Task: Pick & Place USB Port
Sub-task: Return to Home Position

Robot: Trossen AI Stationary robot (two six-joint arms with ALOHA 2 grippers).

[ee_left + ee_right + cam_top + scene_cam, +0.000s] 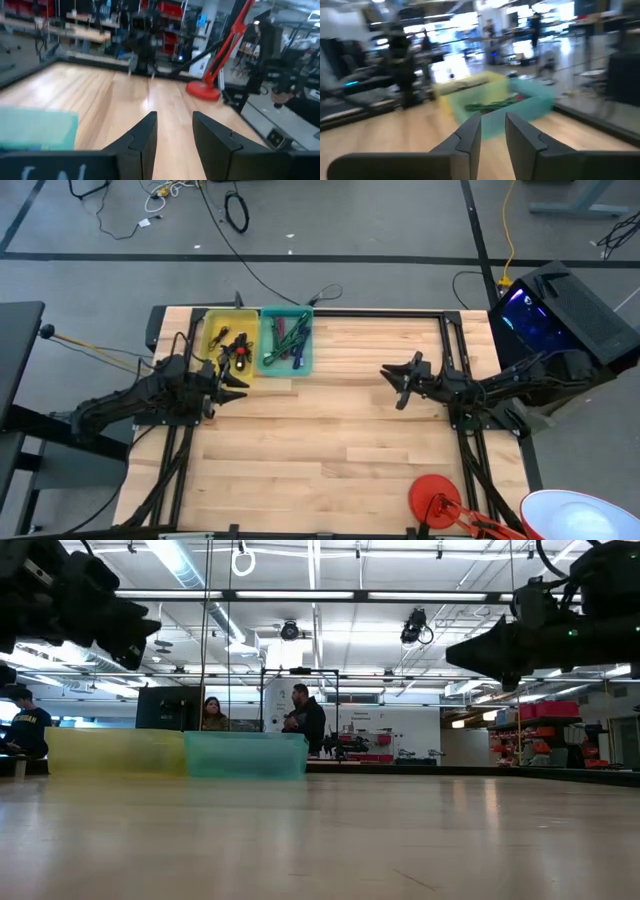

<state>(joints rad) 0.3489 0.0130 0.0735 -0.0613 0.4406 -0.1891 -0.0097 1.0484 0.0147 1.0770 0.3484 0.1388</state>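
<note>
A yellow bin (226,343) with small dark and red parts and a teal bin (287,340) with green and purple cables stand side by side at the table's far left. They also show in the low view, yellow (115,752) and teal (245,754). I cannot pick out a USB port among their contents. My left gripper (236,385) hovers open and empty just on the near side of the yellow bin, and shows open in its wrist view (174,117). My right gripper (398,380) hovers part shut and empty over the table's right half, pointing toward the bins (493,117).
A red lamp base (434,498) stands at the table's near right, with a white shade (570,518) beside it. A black computer case (560,310) stands off the right edge. Bare wood (320,440) lies between the arms. People (305,720) stand in the room behind.
</note>
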